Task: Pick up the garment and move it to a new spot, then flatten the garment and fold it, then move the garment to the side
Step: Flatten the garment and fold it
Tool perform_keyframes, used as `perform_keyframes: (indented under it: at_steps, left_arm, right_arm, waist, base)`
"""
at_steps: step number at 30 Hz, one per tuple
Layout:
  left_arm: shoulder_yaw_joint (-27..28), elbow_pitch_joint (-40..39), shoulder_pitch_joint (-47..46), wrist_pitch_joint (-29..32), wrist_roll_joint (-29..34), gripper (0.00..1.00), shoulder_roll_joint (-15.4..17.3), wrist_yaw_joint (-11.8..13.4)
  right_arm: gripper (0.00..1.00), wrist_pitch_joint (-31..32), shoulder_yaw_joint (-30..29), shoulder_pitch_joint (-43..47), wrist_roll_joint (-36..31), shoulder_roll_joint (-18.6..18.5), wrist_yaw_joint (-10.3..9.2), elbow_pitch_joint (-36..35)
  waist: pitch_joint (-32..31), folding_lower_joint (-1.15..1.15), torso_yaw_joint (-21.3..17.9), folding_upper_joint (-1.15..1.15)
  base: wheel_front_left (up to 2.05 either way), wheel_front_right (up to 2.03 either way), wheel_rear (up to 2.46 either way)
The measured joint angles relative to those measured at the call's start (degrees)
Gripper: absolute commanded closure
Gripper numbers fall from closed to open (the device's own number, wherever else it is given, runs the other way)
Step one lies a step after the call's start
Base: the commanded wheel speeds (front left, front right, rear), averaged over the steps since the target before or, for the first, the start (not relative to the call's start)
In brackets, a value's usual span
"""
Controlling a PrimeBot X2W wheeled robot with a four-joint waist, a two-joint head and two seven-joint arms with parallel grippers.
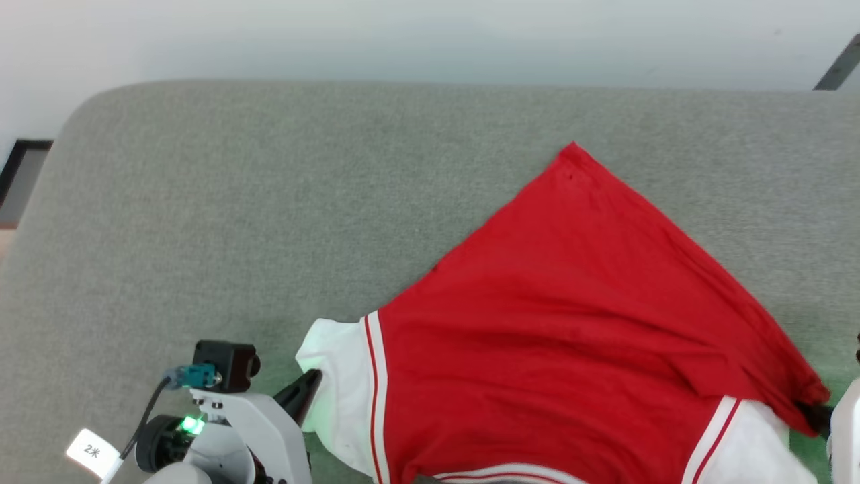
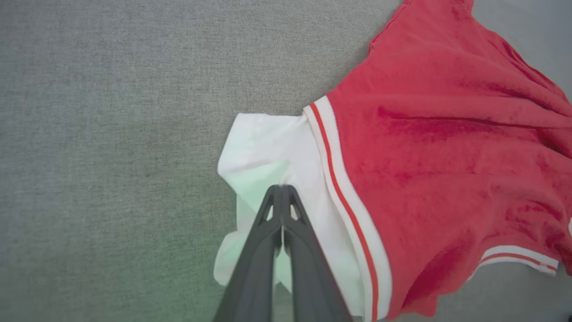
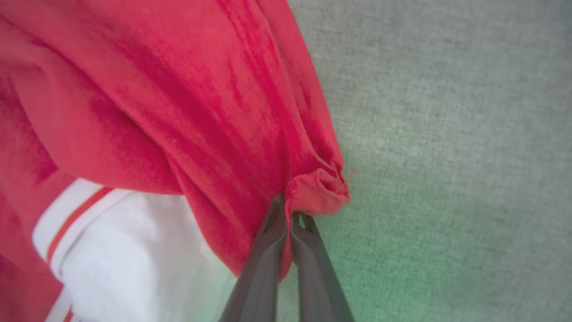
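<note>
Right wrist view: right fingers (image 3: pixel 263 259) pinch the garment (image 3: pixel 178 112) corner.

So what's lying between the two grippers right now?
The garment itself, spanning from left gripper to right gripper; the head view shows it.

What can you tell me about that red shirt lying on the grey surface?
The small red fabric shirt has white short sleeves edged with red-and-white striped trim. It lies rumpled, plain side up, on the grey cloth surface. The left gripper pinches one white sleeve; the right gripper pinches a bunched red edge.
</note>
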Motion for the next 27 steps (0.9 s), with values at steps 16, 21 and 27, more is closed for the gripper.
perform_keyframes:
  at_steps: [16, 21, 27]
  left_arm:
    - [-0.24, 0.91, 0.59, -0.79, -0.56, 1.0, -0.32, -0.36]
    - [-0.43, 0.47, 0.6, -1.0, -0.53, 1.0, -0.55, -0.35]
    - [-1.15, 0.12, -0.14, -1.08, 0.09, 1.0, -1.7, -0.64]
  right_arm:
    - [0.0, -0.77, -7.13, 4.09, -7.61, 5.97, 0.0, -3.01]
    - [0.0, -2.48, -11.45, 4.16, -9.01, 5.15, 0.0, -11.33]
    - [0.0, -6.22, -12.33, 0.49, -12.96, 5.53, 0.0, -18.76]
  waist:
    - [-2.63, 0.0, -1.58, 0.0]
    - [-2.25, 0.0, -1.13, 0.0]
    - [-1.36, 0.0, 0.38, 0.0]
  base:
    - [0.0, 0.0, 0.0]
    - [0.0, 0.0, 0.0]
    - [0.0, 0.0, 0.0]
